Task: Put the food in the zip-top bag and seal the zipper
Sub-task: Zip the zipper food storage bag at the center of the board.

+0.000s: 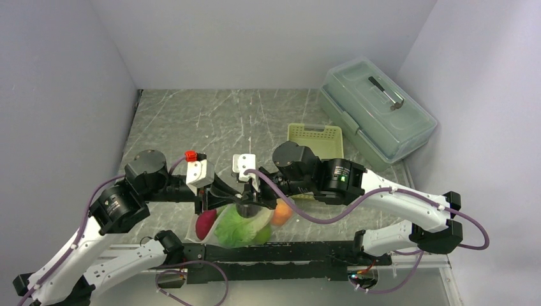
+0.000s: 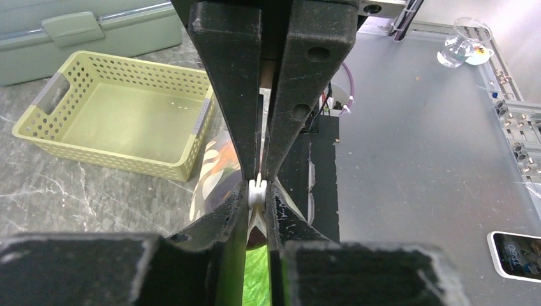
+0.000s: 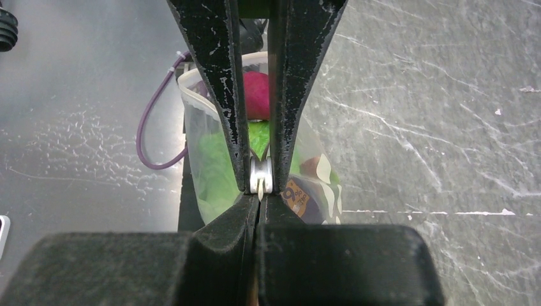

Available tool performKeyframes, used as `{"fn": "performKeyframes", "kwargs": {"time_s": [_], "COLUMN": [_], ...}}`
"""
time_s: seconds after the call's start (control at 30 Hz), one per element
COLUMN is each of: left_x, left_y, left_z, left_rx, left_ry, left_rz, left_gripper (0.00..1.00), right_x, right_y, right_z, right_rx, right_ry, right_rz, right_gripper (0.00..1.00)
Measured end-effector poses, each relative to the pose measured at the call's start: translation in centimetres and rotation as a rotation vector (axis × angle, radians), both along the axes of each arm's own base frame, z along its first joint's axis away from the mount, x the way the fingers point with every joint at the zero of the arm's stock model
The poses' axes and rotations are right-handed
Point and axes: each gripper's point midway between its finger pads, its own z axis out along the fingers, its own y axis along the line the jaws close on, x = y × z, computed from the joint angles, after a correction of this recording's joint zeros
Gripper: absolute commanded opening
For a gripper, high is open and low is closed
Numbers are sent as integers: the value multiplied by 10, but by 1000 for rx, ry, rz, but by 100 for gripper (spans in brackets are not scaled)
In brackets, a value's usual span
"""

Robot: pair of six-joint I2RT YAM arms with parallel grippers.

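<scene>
The zip-top bag (image 1: 239, 223) lies between the two arm bases with the food in it: a dark maroon ball (image 1: 205, 224), green lettuce (image 1: 237, 228) and an orange ball (image 1: 281, 213). Both grippers meet nose to nose over its mouth. My left gripper (image 2: 257, 191) is shut on a small white piece of the zipper (image 2: 258, 193). My right gripper (image 3: 260, 194) is shut on the thin zipper strip right beside it. The right wrist view shows the bag (image 3: 204, 127), the maroon ball (image 3: 256, 92) and lettuce (image 3: 214, 172) beneath the fingers. The bag's mouth itself is hidden.
A pale green slotted basket (image 1: 314, 139) stands just behind the grippers, empty in the left wrist view (image 2: 121, 118). A large translucent lidded box (image 1: 376, 108) sits at the back right. A phone (image 2: 517, 255) lies on the grey near shelf.
</scene>
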Motion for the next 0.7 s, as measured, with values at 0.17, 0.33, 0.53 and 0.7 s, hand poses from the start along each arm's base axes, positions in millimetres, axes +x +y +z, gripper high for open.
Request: {"fn": "performKeyframes", "kwargs": {"time_s": [0.17, 0.33, 0.53, 0.7], "left_x": [-1, 0, 0, 1], "left_y": [-1, -1, -1, -1], "left_z": [-1, -1, -1, 0], "left_rx": [3, 3, 3, 0], "left_ry": [3, 3, 3, -1], "left_rz": [-5, -5, -4, 0], "left_gripper": [0, 0, 0, 0], "right_x": [0, 1, 3, 6], "right_y": [-1, -1, -1, -2], "right_z": [-1, -1, -1, 1], "right_rx": [-5, -5, -7, -4], "right_ry": [1, 0, -7, -15], "right_rz": [-3, -4, -18, -32], "right_gripper": [0, 0, 0, 0]}}
